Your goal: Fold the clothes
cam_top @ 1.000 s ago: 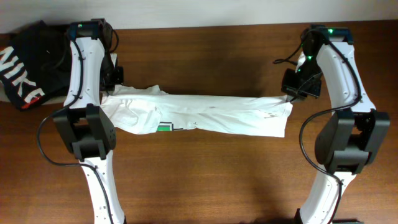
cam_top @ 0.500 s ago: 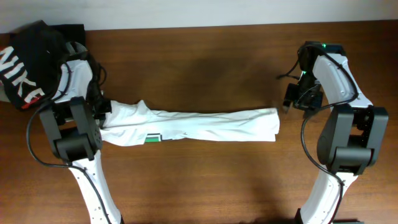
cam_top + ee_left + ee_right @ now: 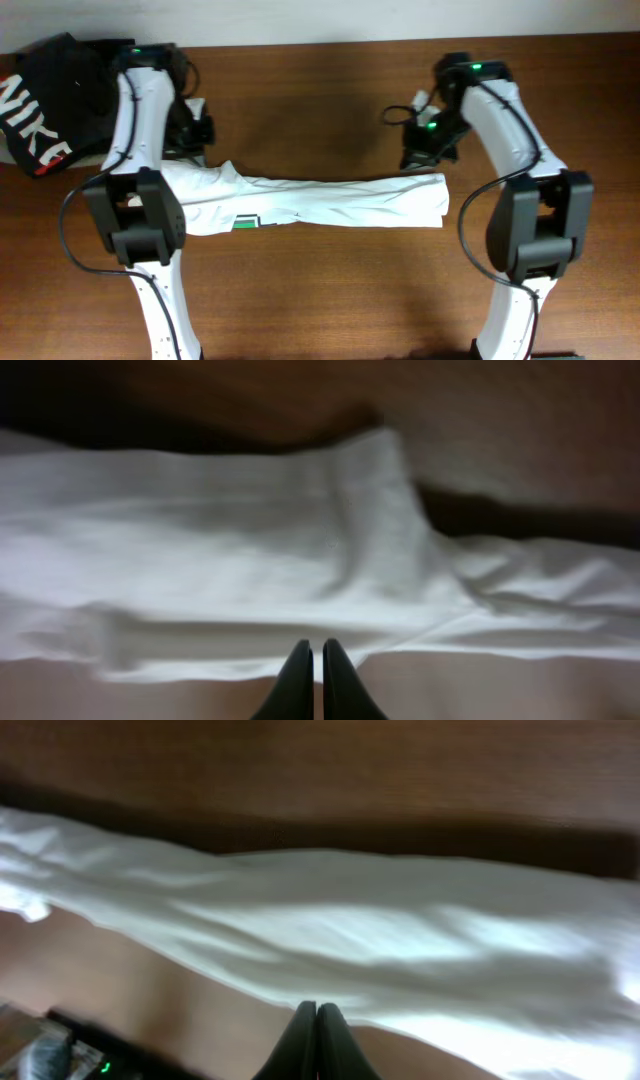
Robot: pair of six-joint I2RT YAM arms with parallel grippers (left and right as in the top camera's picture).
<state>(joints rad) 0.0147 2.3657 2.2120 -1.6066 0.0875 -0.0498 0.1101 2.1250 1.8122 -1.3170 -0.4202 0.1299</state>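
A white garment lies across the wooden table as a long narrow strip, with a small green mark on its front edge. My left gripper hovers just behind the strip's left end. In the left wrist view its fingers are shut and empty, with the white cloth ahead. My right gripper is just behind the strip's right end. In the right wrist view its fingers are shut and empty over the cloth's edge.
A black garment with white and red lettering lies bunched at the table's back left corner, next to my left arm. Both arm bases stand at the front of the table, left and right.
The white garment is still a narrow strip lying on the table. Both grippers have left its ends; the right one moved left and the left one moved right.
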